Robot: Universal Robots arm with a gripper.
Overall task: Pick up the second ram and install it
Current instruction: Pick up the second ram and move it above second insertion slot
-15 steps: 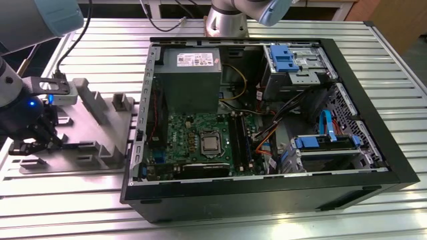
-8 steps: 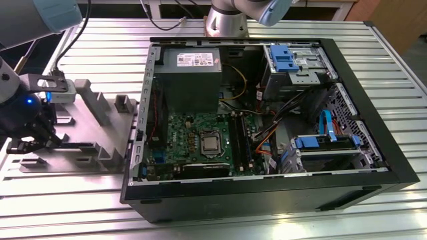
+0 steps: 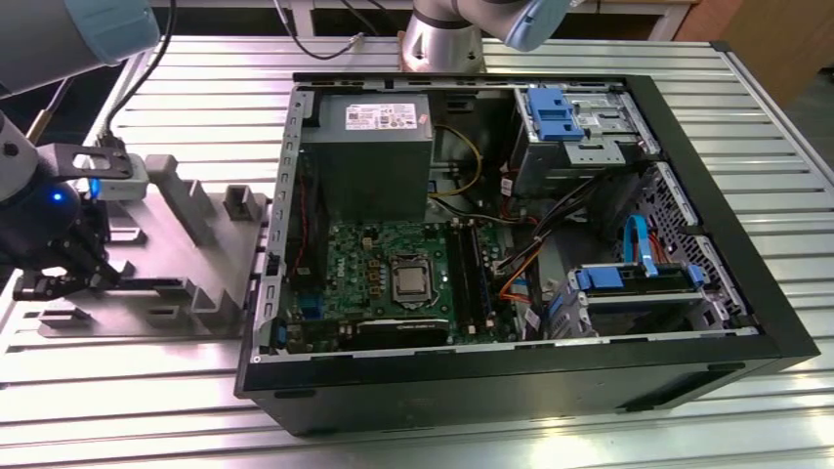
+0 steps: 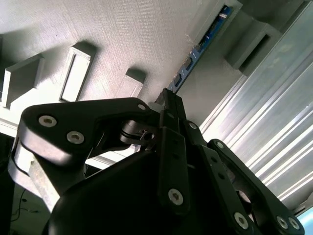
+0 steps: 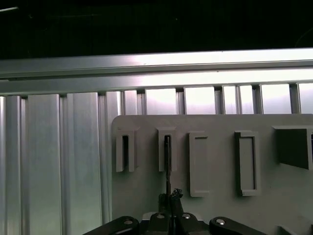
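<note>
Tabletop (image 3: 548,445) of ribbed metal carries the computer case (image 3: 769,322), lying open side up so its board faces the arm. At the exterior view's left sits the grey holder tray (image 3: 195,210), slotted to keep sticks on edge for a clean pinch. There the second ram (image 4: 201,41) stands edgewise, long axis along its slot, pointing away from the pincer (image 4: 168,100), which looks clenched on its end.

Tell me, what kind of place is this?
Probably a workshop bench for building computers: an open computer case with a green circuit board lies on a ribbed metal table, and beside it a robot's claw grips a memory stick in a grey holder tray.
</note>
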